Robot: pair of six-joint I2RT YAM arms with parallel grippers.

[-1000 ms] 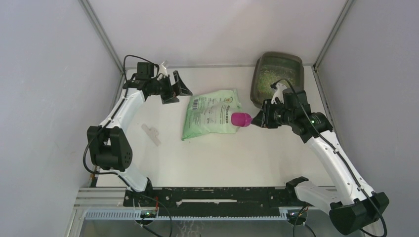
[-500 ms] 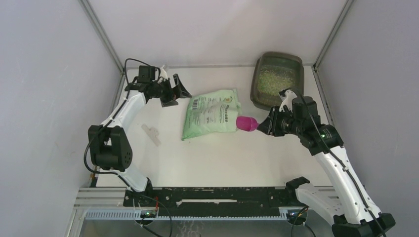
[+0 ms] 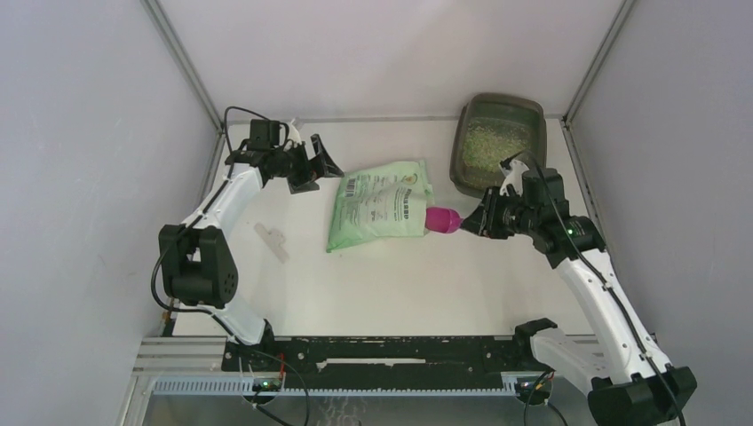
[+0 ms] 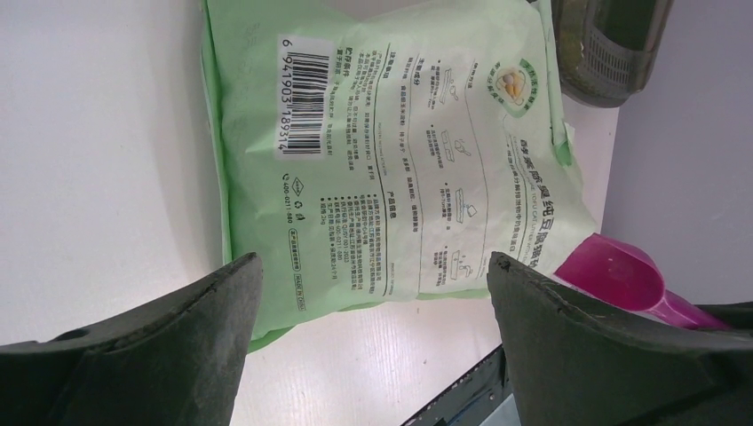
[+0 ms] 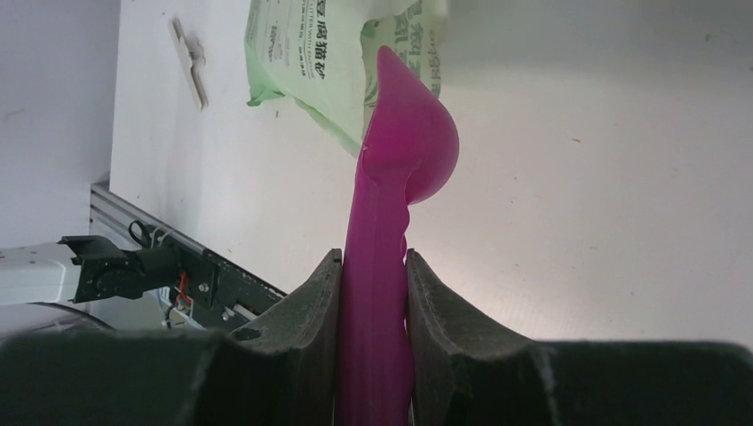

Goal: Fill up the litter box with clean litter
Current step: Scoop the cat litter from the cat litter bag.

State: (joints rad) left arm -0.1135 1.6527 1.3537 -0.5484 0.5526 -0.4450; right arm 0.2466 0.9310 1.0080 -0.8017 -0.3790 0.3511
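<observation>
At the bench's far right corner, the litter box (image 3: 502,98) is sitting with clean litter (image 3: 493,142) inside.
The right fingers (image 5: 306,328) are clamping the magenta scoop (image 5: 395,177) beside the green bag (image 3: 377,209). The left fingers (image 4: 178,328) are gaping empty, so the unbraced bag may slide.

The left arm (image 3: 222,200) and right arm (image 3: 606,297) are white tubes joined by black motor housings, with thin black cables (image 3: 154,277) looping alongside. The left hand (image 3: 317,168) and right hand (image 5: 373,257) each carry two dark grey, matte wedge-shaped fingers (image 4: 178,337). Behind the right hand, a green light (image 3: 561,216) glows.
</observation>
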